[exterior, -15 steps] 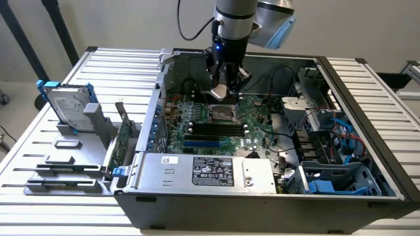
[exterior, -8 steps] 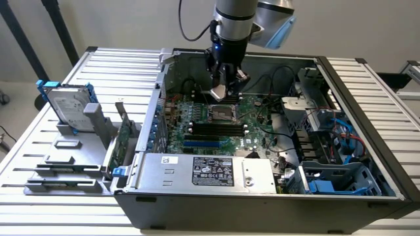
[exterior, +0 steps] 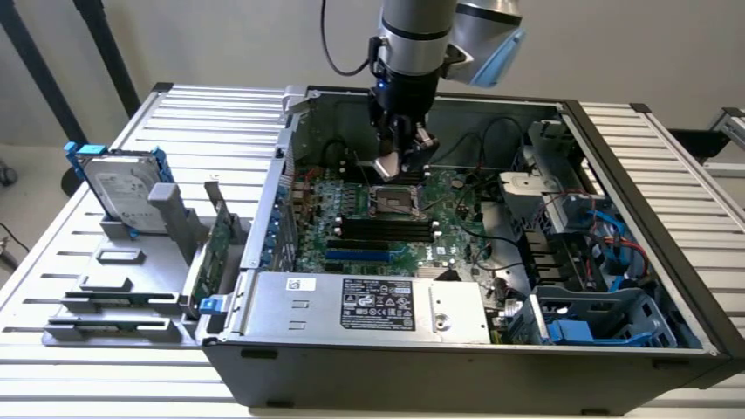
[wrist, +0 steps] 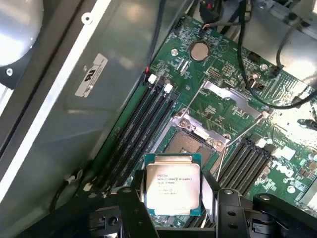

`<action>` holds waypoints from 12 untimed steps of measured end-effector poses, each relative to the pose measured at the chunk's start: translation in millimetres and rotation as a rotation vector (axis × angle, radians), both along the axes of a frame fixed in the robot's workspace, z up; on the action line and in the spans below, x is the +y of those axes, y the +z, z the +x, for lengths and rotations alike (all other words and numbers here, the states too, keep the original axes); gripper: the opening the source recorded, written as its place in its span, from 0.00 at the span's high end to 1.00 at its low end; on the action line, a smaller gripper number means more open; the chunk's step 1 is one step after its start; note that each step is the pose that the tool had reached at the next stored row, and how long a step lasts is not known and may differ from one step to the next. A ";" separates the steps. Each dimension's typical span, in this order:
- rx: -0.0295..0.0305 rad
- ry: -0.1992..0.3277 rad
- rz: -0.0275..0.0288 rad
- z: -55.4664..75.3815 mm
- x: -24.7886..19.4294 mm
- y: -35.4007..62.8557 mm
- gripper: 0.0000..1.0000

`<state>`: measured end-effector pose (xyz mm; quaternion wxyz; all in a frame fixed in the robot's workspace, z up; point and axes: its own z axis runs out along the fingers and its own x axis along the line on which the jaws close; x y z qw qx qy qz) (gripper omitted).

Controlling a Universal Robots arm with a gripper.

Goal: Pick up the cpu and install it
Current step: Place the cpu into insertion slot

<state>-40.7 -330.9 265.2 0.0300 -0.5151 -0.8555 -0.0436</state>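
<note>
Held the cpu (wrist: 172, 184) clamped by its two opposite edges between the fingers (wrist: 132, 210) of the gripper (exterior: 399, 159), open socket (wrist: 192, 144) just beyond the fingertips; judged light, stiff, slippery-topped and fragile underneath, best taken by those edges

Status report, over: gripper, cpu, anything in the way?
Gripper shut on cpu. Chip held above board, near open socket, not seated. Nothing seen between them.
</note>
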 end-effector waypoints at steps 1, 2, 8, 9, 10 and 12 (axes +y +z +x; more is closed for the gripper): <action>0.0003 -0.018 0.0000 0.0 0.0 -0.5 0.45; 0.0005 -0.036 0.0000 0.0 0.0 -1.0 0.45; 0.0023 -0.145 0.0000 0.0 0.0 -4.2 0.45; 0.0026 -0.163 0.0000 0.0 0.0 -4.7 0.45; 0.0028 -0.182 0.0000 0.0 0.0 -5.3 0.45; 0.0033 -0.217 0.0000 0.0 0.0 -6.3 0.45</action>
